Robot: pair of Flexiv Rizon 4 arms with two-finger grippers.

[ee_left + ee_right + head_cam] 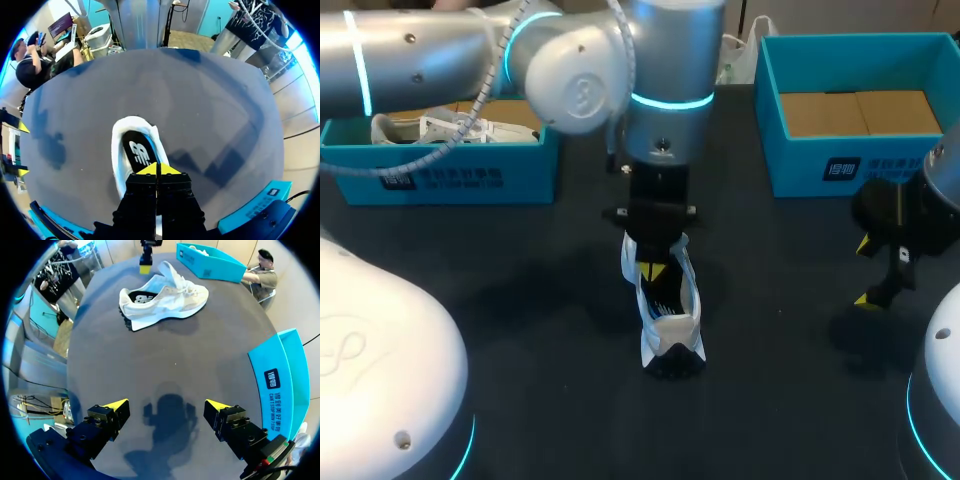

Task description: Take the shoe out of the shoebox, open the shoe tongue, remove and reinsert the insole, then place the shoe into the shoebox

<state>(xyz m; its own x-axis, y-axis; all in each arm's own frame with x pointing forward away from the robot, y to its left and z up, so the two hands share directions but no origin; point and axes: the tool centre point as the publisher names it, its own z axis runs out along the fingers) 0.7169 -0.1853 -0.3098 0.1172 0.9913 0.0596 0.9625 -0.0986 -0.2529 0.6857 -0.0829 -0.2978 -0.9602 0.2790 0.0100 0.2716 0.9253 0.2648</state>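
The shoe (665, 310) is already out of its box and lies on the dark desk (520, 300) in the middle of the frame, white with a dark sole, its heel toward the lower edge. My left arm reaches in from the upper left and holds its end effector (655, 272) pointing down above the shoe, clear of the opening. In the left wrist view the two yellow tips are pressed together just above the dark insole (137, 150), which lies flat inside the shoe ahead of them. No edge of tongue or insole is pinched between them.

My right end effector (862, 270) hangs at the right edge of the frame, fingers spread wide with nothing between them, well apart from the shoe.

I judge the step in hand to be the work at the opening: either spreading the tongue or taking hold of the insole. The next move calls for a firm pinch on the insole's edge and a lift along the shoe, likely with the right arm steadying the shoe.

An open shoebox (840, 165) with a bare cardboard floor waits at upper right. A second box (440, 180) at upper left holds another shoe (440, 128).
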